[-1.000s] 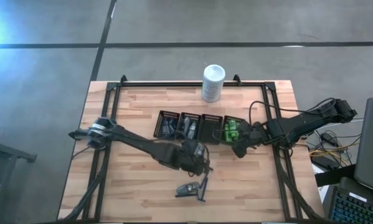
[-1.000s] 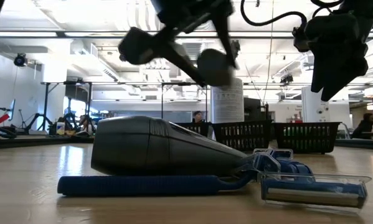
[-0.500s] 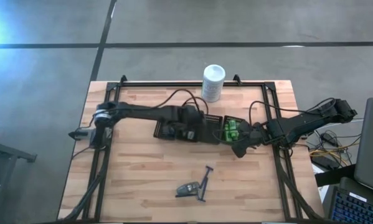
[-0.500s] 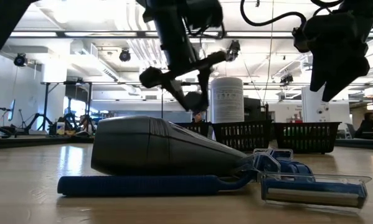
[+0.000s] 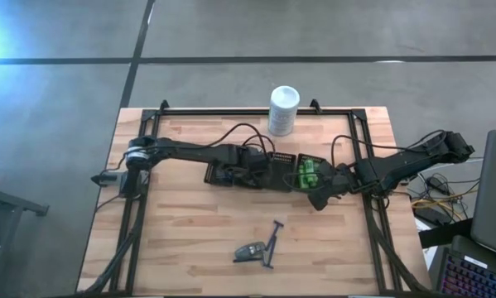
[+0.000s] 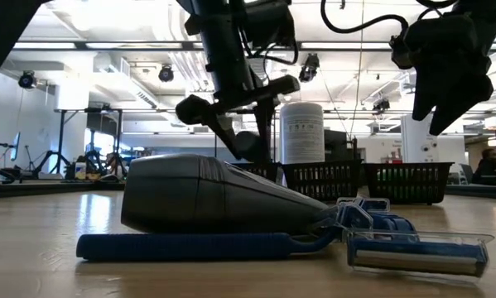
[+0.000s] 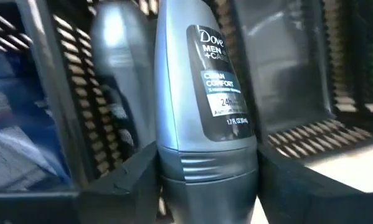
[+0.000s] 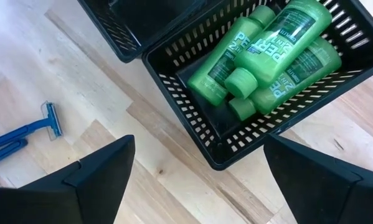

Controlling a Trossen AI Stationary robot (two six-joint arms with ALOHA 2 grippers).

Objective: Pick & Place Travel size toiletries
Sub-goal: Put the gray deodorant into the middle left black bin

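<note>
My left gripper [image 5: 252, 171] reaches from the table's left over the black mesh tray [image 5: 282, 159] and is opening around a grey-silver Dove deodorant [image 7: 205, 81]. Below it, another grey deodorant [image 7: 114, 68] lies in a tray compartment. Green bottles [image 8: 273, 50] fill the tray's right end compartment [image 5: 307, 174]. My right gripper [image 5: 320, 197] hovers open just near of that end. One grey deodorant [image 5: 249, 252] and a blue razor [image 5: 272, 242] lie on the table near its near edge, and they also fill the low view's foreground [image 6: 206, 194]. My left gripper has the deodorant at its ridged cap end [image 7: 208, 177], one finger [image 7: 130, 183] on each side. The labelled body reaches forward past the fingertips, along the fingers. It is being lowered, pointing down into the tray.
A tall white canister [image 5: 284, 110] stands at the table's far edge behind the tray. A second razor with a clear cap [image 6: 417, 251] lies beside the blue one. Bare wood lies left of the tray and across the near half. Black frame rails run along the table's sides.
My left gripper has swung from above the loose items near the table's near edge toward the far edge, stopping over the tray, then sunk a little toward it. The right arm has kept still.
</note>
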